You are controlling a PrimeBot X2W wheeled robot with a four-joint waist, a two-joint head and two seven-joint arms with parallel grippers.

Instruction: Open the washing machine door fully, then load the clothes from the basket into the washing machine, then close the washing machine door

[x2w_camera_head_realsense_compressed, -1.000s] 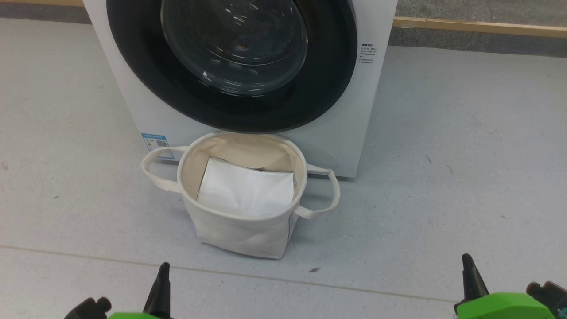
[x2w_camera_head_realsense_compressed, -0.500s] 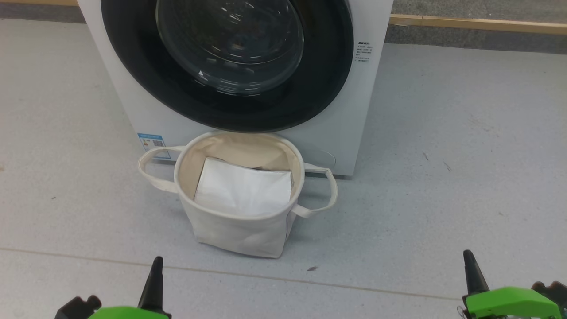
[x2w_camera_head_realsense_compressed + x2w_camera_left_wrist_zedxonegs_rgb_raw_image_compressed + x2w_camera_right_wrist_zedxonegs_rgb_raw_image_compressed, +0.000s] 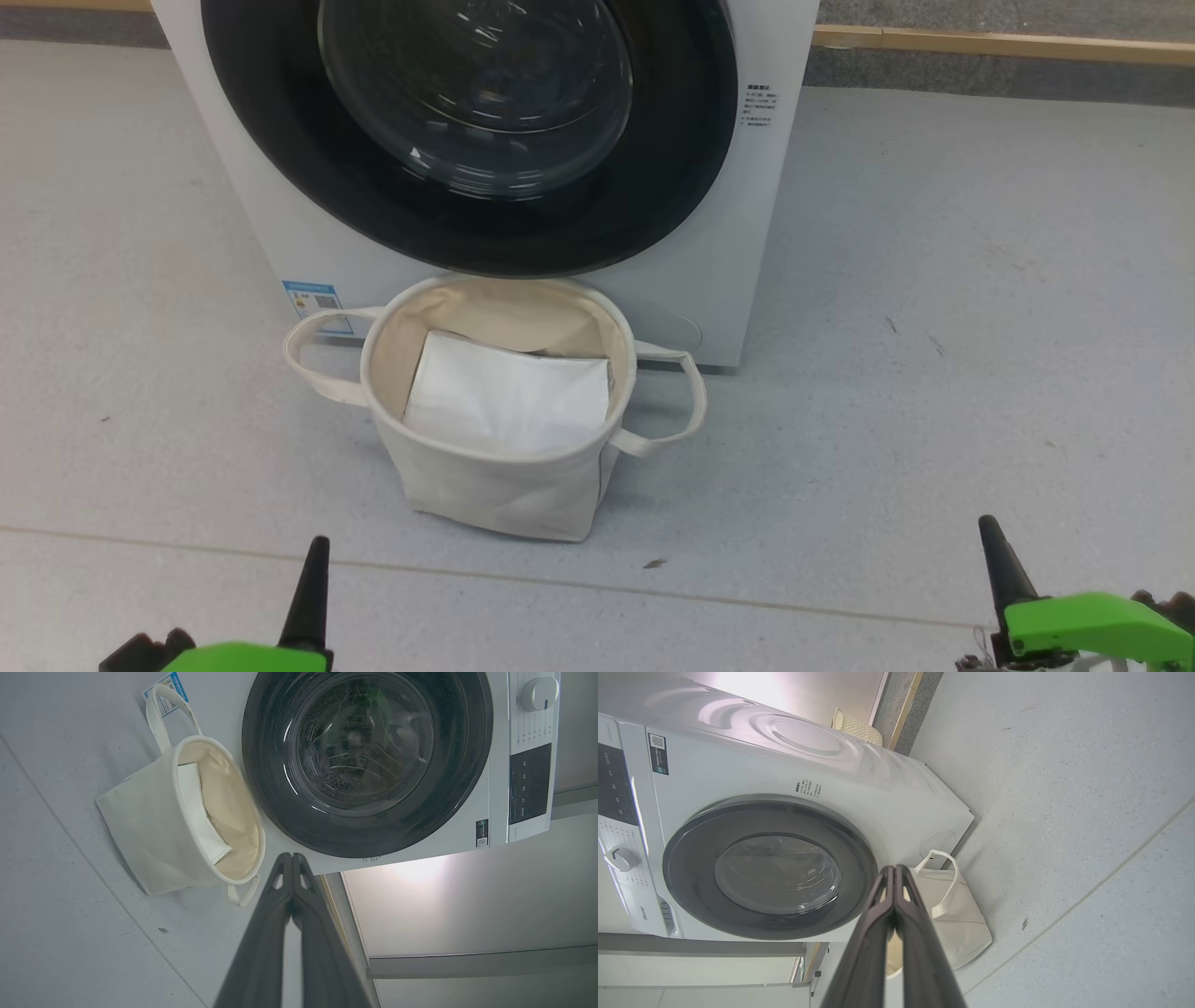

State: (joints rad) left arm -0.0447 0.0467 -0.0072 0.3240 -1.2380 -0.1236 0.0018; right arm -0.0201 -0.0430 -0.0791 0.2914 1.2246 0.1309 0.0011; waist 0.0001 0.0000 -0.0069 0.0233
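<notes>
Jaws on both arms are pressing tightly together, gripping nothing, at the near edge of the grey floor [image 3: 934, 280]. The left jaws, their long dark fingers [image 3: 266, 938] meeting at the tips, are hovering at the lower left of the head view under a green housing [image 3: 247, 656]. The right jaws, fingers [image 3: 915, 942] likewise closed, are hovering at the lower right. Both are sitting well apart from the laundry. A thin seam [image 3: 747, 602] is running across the floor just beyond them. Past the seam, the basket [image 3: 485, 485], round cream canvas with a loop handle sticking out on each side, is standing upright on the floor. A flat white sheet [image 3: 509, 397] is lying inside it; whether the clothes are lying beneath it cannot be told. Just behind the basket, the washing machine [image 3: 728, 252] is standing white on the floor, a blue label sticker [image 3: 313, 301] showing at its lower left corner. The washing machine door [image 3: 672, 140], glossy black around a bulging glass window [image 3: 476, 93], is sitting shut against the front. A wooden strip [image 3: 1008, 44] is running along the floor's far edge.
</notes>
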